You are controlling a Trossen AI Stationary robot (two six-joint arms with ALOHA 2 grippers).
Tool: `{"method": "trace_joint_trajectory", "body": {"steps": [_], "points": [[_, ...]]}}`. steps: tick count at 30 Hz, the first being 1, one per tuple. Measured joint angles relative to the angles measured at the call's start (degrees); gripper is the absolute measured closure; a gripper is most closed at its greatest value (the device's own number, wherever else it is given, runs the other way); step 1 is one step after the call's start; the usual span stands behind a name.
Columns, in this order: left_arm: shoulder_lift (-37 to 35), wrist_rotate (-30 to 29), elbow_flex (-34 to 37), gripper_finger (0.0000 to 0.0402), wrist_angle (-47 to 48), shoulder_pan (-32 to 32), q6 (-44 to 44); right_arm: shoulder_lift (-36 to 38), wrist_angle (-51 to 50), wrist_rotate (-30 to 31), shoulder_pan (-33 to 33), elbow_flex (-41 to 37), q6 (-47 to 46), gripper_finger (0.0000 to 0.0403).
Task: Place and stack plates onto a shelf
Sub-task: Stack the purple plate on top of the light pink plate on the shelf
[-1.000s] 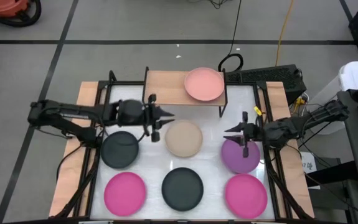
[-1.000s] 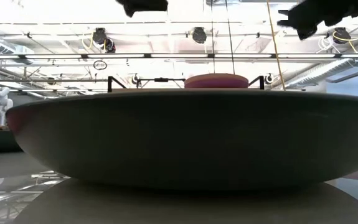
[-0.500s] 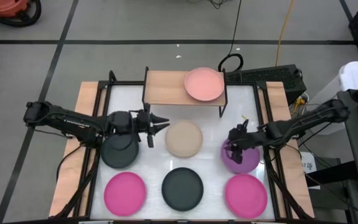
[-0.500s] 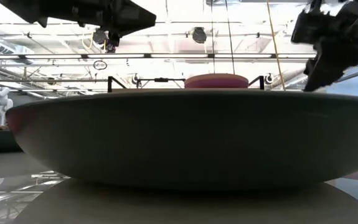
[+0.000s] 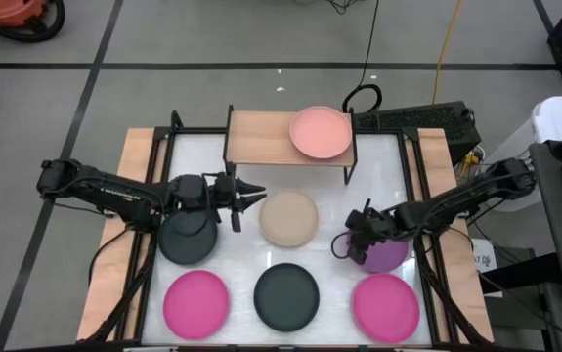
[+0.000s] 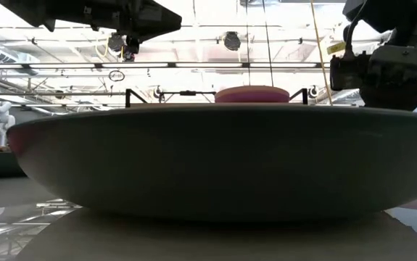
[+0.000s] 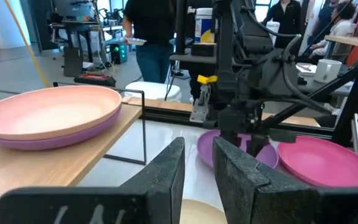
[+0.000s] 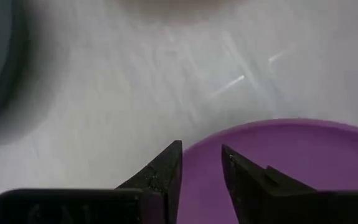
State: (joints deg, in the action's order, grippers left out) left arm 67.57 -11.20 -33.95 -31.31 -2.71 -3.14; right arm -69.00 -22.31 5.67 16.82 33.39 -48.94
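The shelf (image 5: 261,139) stands at the table's far side. A light pink plate (image 5: 321,132) lies on it, resting on a purple one (image 7: 54,138). On the table lie a dark grey plate (image 5: 188,238), a beige plate (image 5: 288,217), a purple plate (image 5: 386,254), two hot pink plates (image 5: 196,303) (image 5: 386,306) and another dark grey plate (image 5: 285,295). My right gripper (image 5: 349,244) (image 8: 202,155) points down at the table's purple plate's left rim, narrowly open. My left gripper (image 5: 261,192) (image 7: 197,158) hovers level between the dark grey and beige plates, narrowly open. My right gripper comes from above at the purple plate's left rim (image 8: 194,146). One finger (image 8: 166,168) stands outside the rim over the table and the other (image 8: 241,174) over the plate's inside. Whether they touch the plate, I cannot tell.
Black frame rails (image 5: 153,244) and wooden edges (image 5: 114,244) run down both sides of the white tabletop. The near dark grey plate (image 6: 223,159) fills most of the low view. People stand in the room beyond (image 7: 154,37). Bare table lies between the shelf and the plates.
My right gripper has come down and toward the table's left and near edges, tipping from level to point down over the purple plate's left rim. My left gripper sank a little and drew slightly back toward the left, then kept still.
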Motion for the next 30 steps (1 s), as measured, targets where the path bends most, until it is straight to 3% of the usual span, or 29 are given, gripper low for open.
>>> {"method": "trace_joint_trajectory", "body": {"steps": [17, 20, 25, 30], "points": [[0.02, 0.02, 0.00, 0.0314, 0.35, 0.01, 0.02, -5.72, 0.37, 0.28, -1.05, 0.07, -2.92, 0.0305], [0.02, 0.02, 0.00, 0.0314, 0.35, 0.01, 0.04, -5.73, -3.93, 0.56, -1.03, 2.15, -2.87, 0.0306], [0.02, 0.02, 0.00, 0.0314, 0.34, 0.01, 0.07, -5.72, -12.30, 2.76, -1.01, 5.46, -1.47, 0.0329], [0.02, 0.02, 0.00, 0.0314, 0.33, 0.01, 0.09, -5.73, -14.87, 3.52, -1.02, 5.99, 1.16, 0.0378]]}}
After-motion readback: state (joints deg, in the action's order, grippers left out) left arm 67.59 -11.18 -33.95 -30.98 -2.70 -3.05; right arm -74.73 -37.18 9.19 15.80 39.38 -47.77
